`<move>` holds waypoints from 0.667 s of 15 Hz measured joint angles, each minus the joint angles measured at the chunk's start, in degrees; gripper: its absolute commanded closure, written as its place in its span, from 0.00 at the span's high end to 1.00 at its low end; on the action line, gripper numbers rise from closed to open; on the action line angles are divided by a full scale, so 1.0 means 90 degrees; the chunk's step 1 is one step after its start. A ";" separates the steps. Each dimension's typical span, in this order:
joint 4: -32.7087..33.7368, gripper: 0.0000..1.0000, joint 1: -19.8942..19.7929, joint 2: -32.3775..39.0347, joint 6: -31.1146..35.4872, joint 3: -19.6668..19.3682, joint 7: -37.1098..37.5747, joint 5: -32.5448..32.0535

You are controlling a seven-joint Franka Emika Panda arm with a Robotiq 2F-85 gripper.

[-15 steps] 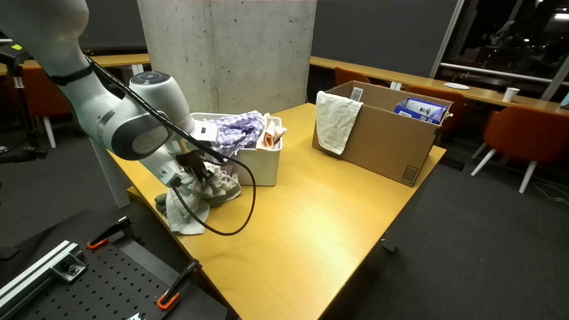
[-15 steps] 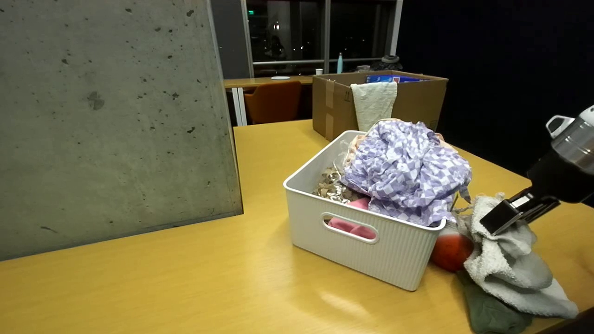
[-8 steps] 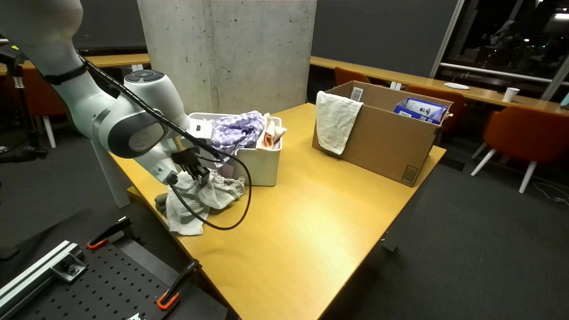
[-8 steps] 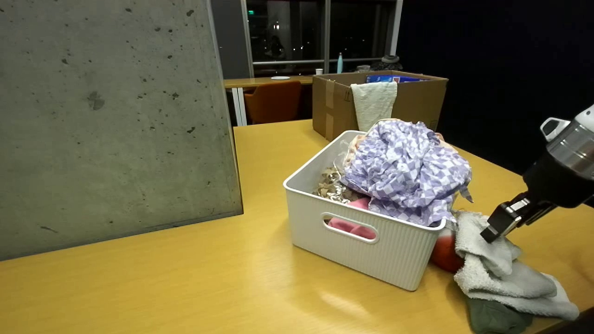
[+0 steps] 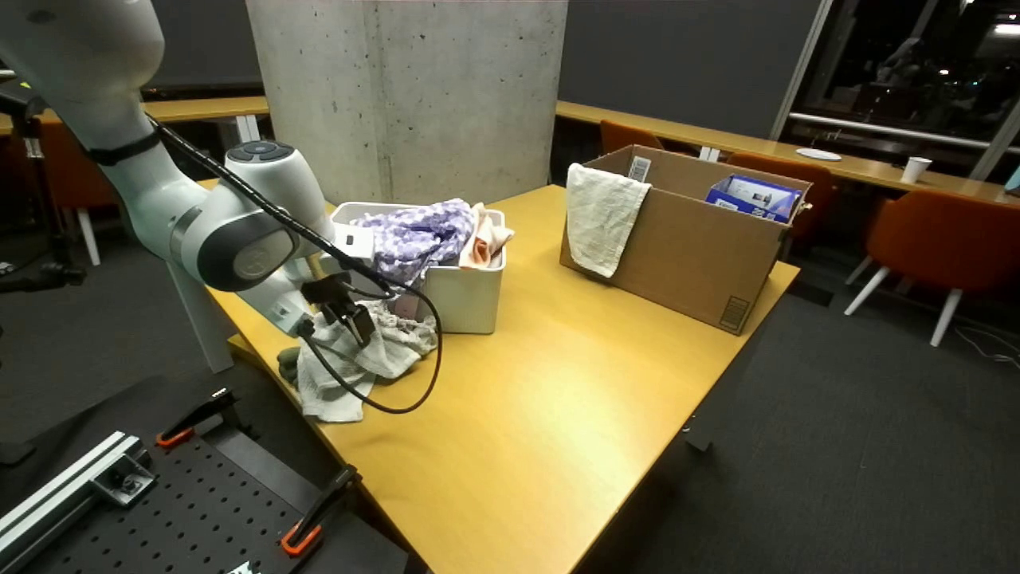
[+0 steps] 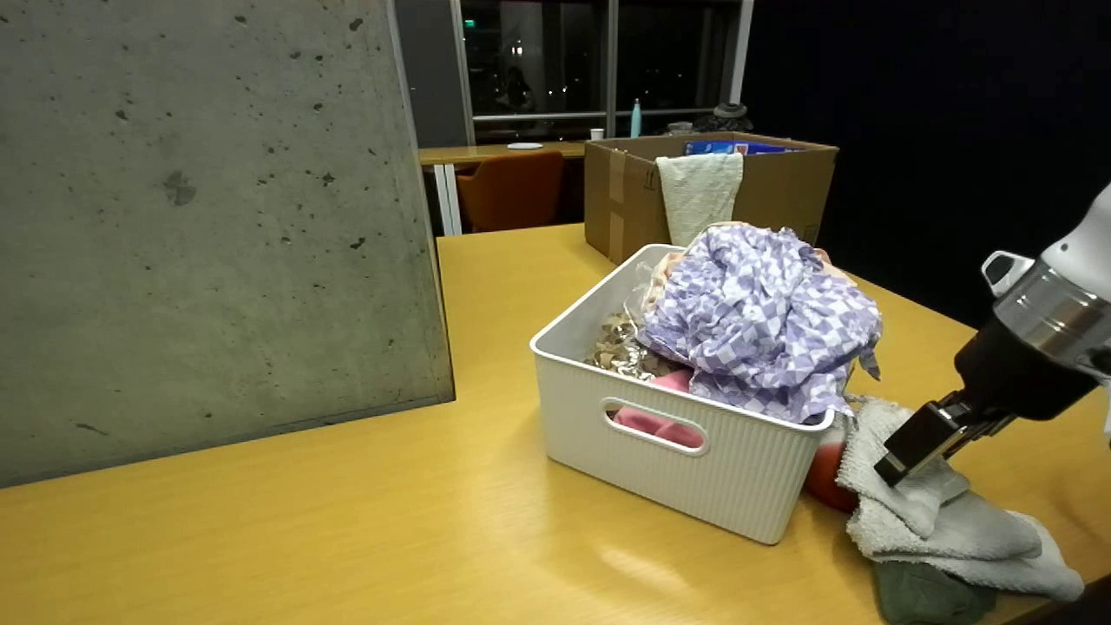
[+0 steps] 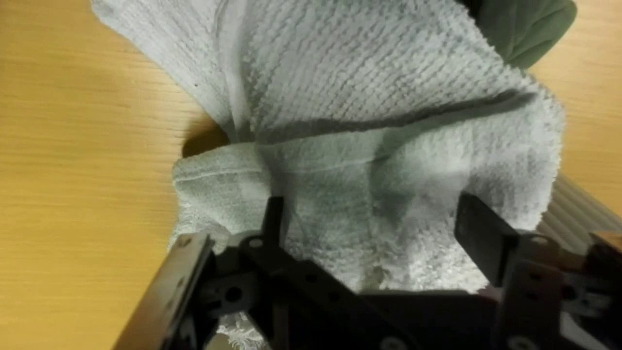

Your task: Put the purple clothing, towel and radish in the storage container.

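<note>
- On the table (image 6: 347,538) you have the storage container (image 6: 677,486), upright; in an exterior view the purple clothing (image 6: 764,321), checked with white, heaps above its rim on the right.
- Inside, left of the clothing, that same view gives you crinkled brown-and-silver stuff (image 6: 621,349), and something pink (image 6: 660,427) shows through the handle slot.
- In both exterior views a peach cloth (image 5: 484,239) sits beside the purple clothing at the rim.
- Your cardboard box (image 5: 677,255) stands well apart, on the right in an exterior view; it holds a blue carton (image 5: 753,198), and a cream cloth (image 5: 606,219) hangs over its edge.
- The towel (image 6: 989,525) lies outside the container in loose folds, just right of it in an exterior view.
- The radish (image 6: 831,482) shows in an exterior view alone: you see part of its red side, low between container and towel.
- The wrist view looks down on the towel's nubbly weave, with the gripper (image 7: 370,204) over it: your jaws stand wide apart, towel showing in the gap. Whether the tips touch it, you cannot tell.
- A dark green thing (image 7: 527,34) sticks out from under the towel, on the right in the wrist view; you find it in both exterior views too.
</note>
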 measured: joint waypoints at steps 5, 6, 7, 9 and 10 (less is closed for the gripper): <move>0.0364 1.00 0.0101 0.0442 -0.0089 -0.0163 0.0000 -0.0008; 0.0448 1.00 0.0120 0.0528 -0.0113 -0.0181 0.0000 -0.0008; 0.0524 1.00 0.0133 0.0609 -0.0125 -0.0186 0.0000 -0.0008; 0.0652 1.00 0.0142 0.0747 -0.0145 -0.0186 0.0000 -0.0008; 0.0707 0.75 0.0142 0.0804 -0.0159 -0.0186 0.0000 -0.0008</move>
